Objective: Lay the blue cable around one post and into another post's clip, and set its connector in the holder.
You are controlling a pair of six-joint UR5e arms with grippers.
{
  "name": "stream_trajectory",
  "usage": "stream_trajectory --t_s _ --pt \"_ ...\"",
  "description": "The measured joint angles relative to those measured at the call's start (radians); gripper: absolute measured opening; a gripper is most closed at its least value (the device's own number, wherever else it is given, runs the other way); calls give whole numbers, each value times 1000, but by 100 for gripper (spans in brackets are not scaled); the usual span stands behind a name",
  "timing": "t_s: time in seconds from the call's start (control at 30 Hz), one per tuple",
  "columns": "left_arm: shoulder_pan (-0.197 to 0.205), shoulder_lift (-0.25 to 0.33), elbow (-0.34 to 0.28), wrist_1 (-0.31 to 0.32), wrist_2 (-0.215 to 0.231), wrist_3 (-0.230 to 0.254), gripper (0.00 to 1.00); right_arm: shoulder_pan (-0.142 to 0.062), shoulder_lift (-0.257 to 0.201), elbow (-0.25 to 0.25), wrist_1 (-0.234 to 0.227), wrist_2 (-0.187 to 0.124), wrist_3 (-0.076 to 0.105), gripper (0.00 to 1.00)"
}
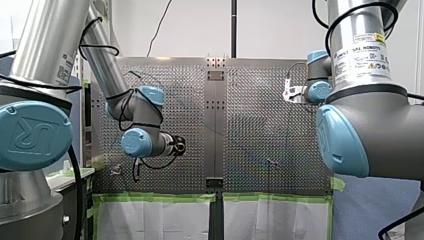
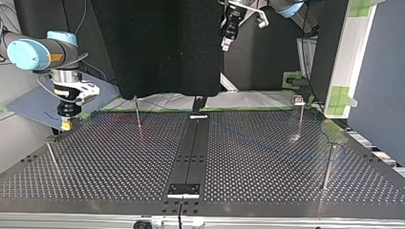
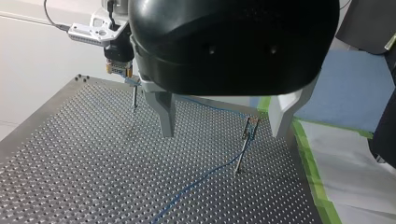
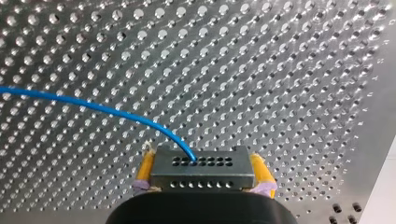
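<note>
My right gripper [image 4: 202, 175] is squeezing the grey connector [image 4: 201, 164] between its yellow pads [image 4: 145, 170]. So the connector is sitting right in the pincer, up off the table [image 4: 289, 70]. It is lying sideways, with its long side going from one pad to the other, and it is showing three rows of little holes. The blue cable [image 4: 93, 108] is coming out of one top hole and bending away to one side over the table. My right arm is hanging over a corner of the table, so it is the nearer one. My left gripper [image 3: 222, 119] is hanging open and empty, high up. The cable is thin and bright, and it is going by a thin post [image 3: 243, 147] near the table's taped edge. I cannot tell which part is the holder
</note>
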Motion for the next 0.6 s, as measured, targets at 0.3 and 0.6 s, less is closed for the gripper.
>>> stream_trajectory --t_s 0.3,0.6 --pt "0 0 1 -8 -1 1 100 -16 5 11 -7 38 -26 0" --pt "0 0 12 -27 -9 1 100 -42 5 12 9 45 -44 0"
